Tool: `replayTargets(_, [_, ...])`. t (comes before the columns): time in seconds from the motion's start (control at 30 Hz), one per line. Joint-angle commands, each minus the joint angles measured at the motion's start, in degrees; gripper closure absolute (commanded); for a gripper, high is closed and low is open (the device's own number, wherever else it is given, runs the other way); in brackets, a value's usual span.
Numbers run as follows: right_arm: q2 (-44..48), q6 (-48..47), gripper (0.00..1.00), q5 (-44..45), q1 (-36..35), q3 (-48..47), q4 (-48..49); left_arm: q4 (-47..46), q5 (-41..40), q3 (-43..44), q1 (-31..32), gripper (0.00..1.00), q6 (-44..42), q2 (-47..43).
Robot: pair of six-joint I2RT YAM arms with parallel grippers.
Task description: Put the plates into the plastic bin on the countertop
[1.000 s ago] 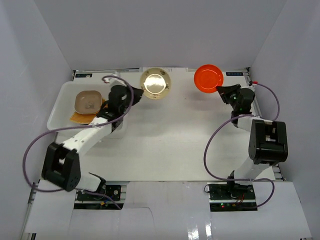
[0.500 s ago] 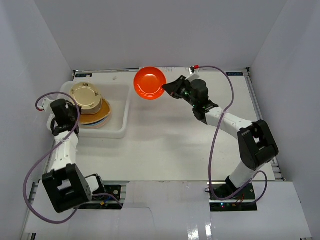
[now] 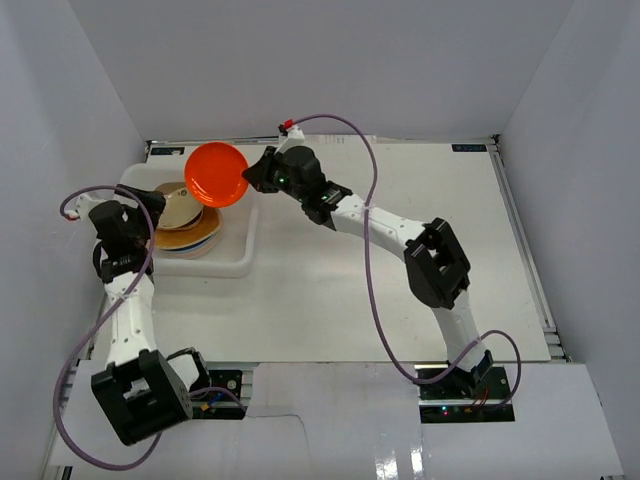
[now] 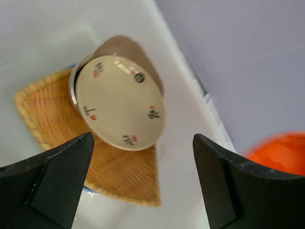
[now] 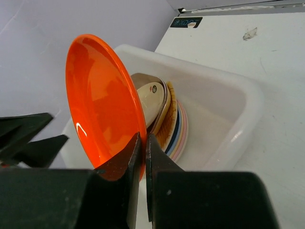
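Cream plate (image 4: 119, 102) carries small red and black marks, too small to read; a dark label (image 5: 186, 22) beyond the bin (image 3: 240, 262) is also illegible. Right gripper (image 5: 143, 148) is clamped on the rim of the orange plate (image 3: 216, 174), held roughly flat over the bin's far right corner; half a second earlier it hung right of the bin, over the countertop (image 3: 400, 280). Left gripper (image 4: 143, 162), jaws wide and holding nothing, hovers at the bin's left edge. The stack (image 3: 185, 225) fills the bin's left, leaving bare floor to its right.
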State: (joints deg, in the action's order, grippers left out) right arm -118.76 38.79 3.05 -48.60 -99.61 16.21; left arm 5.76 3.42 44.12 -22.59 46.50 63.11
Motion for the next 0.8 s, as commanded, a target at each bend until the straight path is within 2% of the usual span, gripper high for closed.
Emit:
replayTargets(0.0, [-5.1, -1.4, 0.92, 3.7, -1.8, -11.5, -3.7, -1.4, 3.3, 4.0, 0.8, 0.02, -1.3, -6.0])
replayTargets(0.2, [-19.7, 0.5, 0.92, 6.3, -5.4, -28.0, -4.8, 0.2, 17.0, 14.8, 6.5, 0.02, -6.2, -5.0])
replayTargets(0.3, [-25.5, 3.1, 0.92, 8.6, -6.8, -34.8, -3.8, 0.8, 22.7, 17.1, 9.4, 0.02, -7.3, -4.4])
replayTargets(0.4, [-27.7, 6.7, 0.92, 11.7, -7.6, -35.2, -1.4, 0.7, 26.0, 17.9, 11.1, 0.02, -6.9, -3.9])
replayTargets(0.53, [-29.9, 10.2, 0.92, 12.3, -8.4, -36.6, 1.8, 0.6, 25.7, 17.5, 11.6, 0.02, -6.5, -3.3])
replayTargets(0.57, [-30.1, 10.7, 0.89, 11.9, -8.4, -36.9, 1.9, 0.6, 25.6, 17.3, 11.6, 0.02, -6.2, -3.3])
replayTargets(0.6, [-30.0, 10.7, 0.81, 11.9, -8.5, -37.0, 1.9, 0.5, 25.6, 17.3, 11.6, 0.02, -6.2, -3.3])
replayTargets(0.67, [-29.3, 10.0, 0.59, 11.0, -8.5, -36.3, 2.7, 0.3, 25.8, 17.8, 11.7, 0.02, -5.5, -3.8])
replayTargets(0.7, [-28.1, 8.9, 0.43, 10.7, -8.5, -36.0, 2.8, 0.0, 26.0, 18.0, 11.8, 0.02, -5.0, -3.9])
replayTargets(0.77, [-26.2, 7.8, 0.34, 10.1, -8.5, -33.1, 3.9, -0.5, 26.8, 18.7, 12.4, 0.02, -4.5, -4.1])
